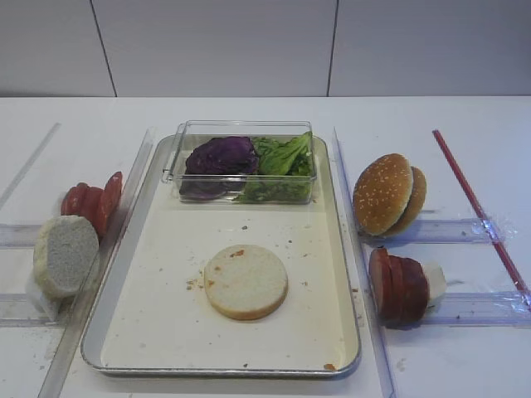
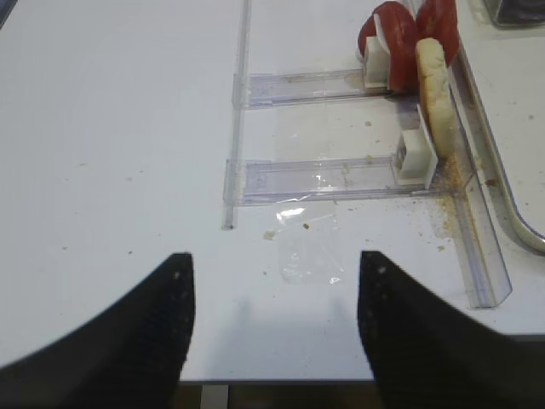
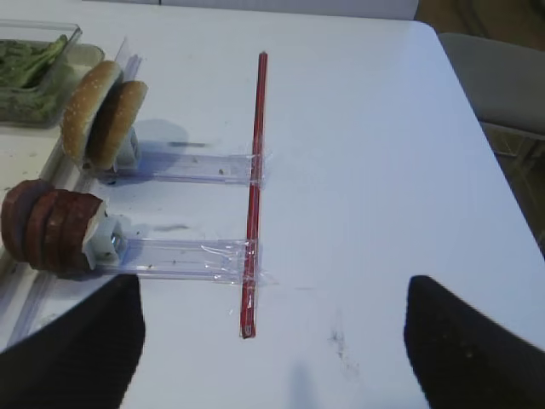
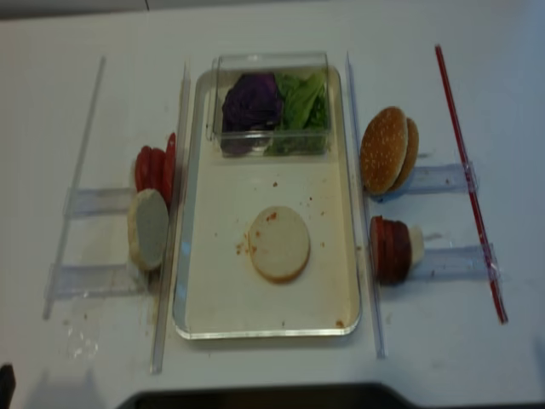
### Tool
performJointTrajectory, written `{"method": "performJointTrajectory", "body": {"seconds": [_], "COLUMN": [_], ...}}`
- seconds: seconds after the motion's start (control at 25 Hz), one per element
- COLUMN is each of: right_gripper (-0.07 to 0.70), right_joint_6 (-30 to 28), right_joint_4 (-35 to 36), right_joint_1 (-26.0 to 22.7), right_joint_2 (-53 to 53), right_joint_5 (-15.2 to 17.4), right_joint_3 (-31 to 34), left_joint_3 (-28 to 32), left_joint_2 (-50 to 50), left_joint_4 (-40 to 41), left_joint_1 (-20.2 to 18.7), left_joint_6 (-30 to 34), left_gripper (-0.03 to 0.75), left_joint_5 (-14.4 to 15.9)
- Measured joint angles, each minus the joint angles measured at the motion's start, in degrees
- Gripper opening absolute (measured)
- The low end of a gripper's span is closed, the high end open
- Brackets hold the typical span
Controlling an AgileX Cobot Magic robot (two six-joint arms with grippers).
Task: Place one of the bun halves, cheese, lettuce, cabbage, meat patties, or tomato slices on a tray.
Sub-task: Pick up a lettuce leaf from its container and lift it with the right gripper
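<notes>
A pale bun half [image 1: 246, 281] lies flat in the middle of the metal tray [image 1: 166, 274]. At the tray's far end a clear box holds purple cabbage [image 1: 221, 155] and green lettuce [image 1: 284, 157]. Left of the tray stand tomato slices [image 1: 91, 199] and a pale round of cheese. To the right of it, sesame bun halves [image 1: 387, 193] and meat patties [image 1: 398, 286] stand on edge. No cheese shows on the tray. My right gripper [image 3: 272, 341] is open over bare table near the patties [image 3: 47, 226]. My left gripper [image 2: 274, 324] is open at the table's front edge.
A red stick [image 3: 254, 187] lies taped across the ends of two clear plastic rails [image 3: 183, 256] right of the tray. More clear rails [image 2: 315, 179] hold the food on the left. A chair [image 3: 502, 85] stands beyond the table's right edge.
</notes>
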Motion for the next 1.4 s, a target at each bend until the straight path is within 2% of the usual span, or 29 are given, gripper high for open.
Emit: {"method": "performJointTrajectory", "body": {"seconds": [0.36, 0.56, 0.84, 1.4], "right_gripper": [0.624, 0.624, 0.624, 0.624], "right_joint_6": [-0.21, -0.21, 0.02, -1.34], "right_joint_4": [0.60, 0.71, 1.28, 15.47], "right_joint_1": [0.00, 0.25, 3.80, 5.09], "right_joint_2": [8.24, 11.15, 19.80, 42.68], "right_joint_5": [0.29, 1.64, 6.61, 7.75], "right_joint_3": [-6.36, -9.26, -14.30, -28.51], "left_joint_3": [0.13, 0.13, 0.27, 0.27], "left_joint_2": [0.00, 0.00, 0.00, 0.00], "left_joint_4": [0.39, 0.14, -0.82, -0.82], "left_joint_1": [0.00, 0.00, 0.00, 0.00], "left_joint_6": [0.00, 0.00, 0.00, 0.00], "left_gripper": [0.386, 0.386, 0.386, 0.386], "left_joint_5": [0.00, -0.70, -0.78, -0.78]}}
